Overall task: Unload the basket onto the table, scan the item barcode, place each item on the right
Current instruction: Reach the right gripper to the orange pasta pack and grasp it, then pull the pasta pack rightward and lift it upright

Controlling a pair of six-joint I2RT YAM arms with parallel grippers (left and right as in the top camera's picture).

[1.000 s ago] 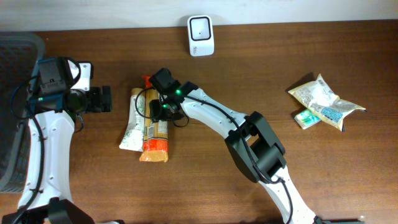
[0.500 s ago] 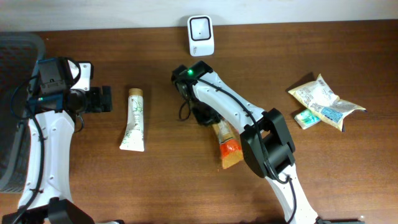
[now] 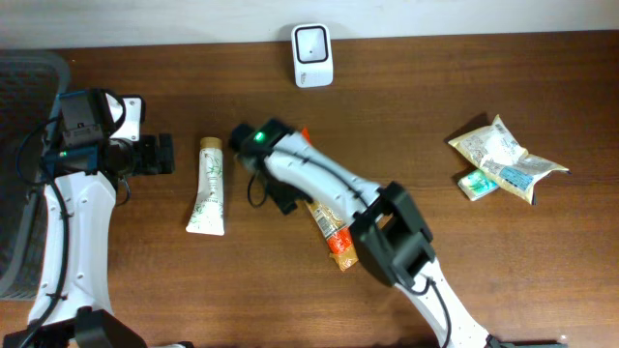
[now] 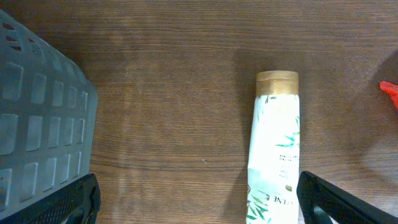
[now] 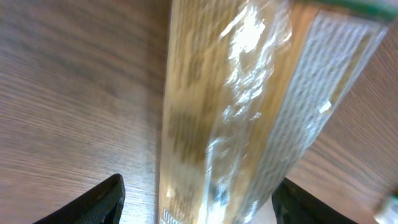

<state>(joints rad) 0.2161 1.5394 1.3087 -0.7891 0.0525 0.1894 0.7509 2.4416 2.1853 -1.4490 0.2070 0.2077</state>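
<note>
A long orange and yellow packet [image 3: 330, 230] lies slanted on the table right of centre, its red tip [image 4: 390, 93] near my right wrist. My right gripper [image 3: 281, 194] hangs over the packet's upper half. In the right wrist view the glossy packet [image 5: 224, 124] runs between the fingers [image 5: 99, 200], which stand apart with bare wood showing on the left side; the right gripper [image 5: 202, 202] is open. A white tube with a tan cap [image 3: 209, 186] lies to the left. My left gripper [image 3: 160, 155] is open beside the tube [image 4: 273, 155], holding nothing. The white scanner [image 3: 312, 55] stands at the back.
A grey basket [image 3: 27, 87] fills the far left edge, also seen in the left wrist view [image 4: 37, 137]. Crumpled snack bags [image 3: 505, 155] and a small green pack [image 3: 476, 184] lie at the right.
The right gripper carried the packet away from the tube to the right, then swung back left and opened; the packet now lies slanted beneath it. The left arm has not moved.
</note>
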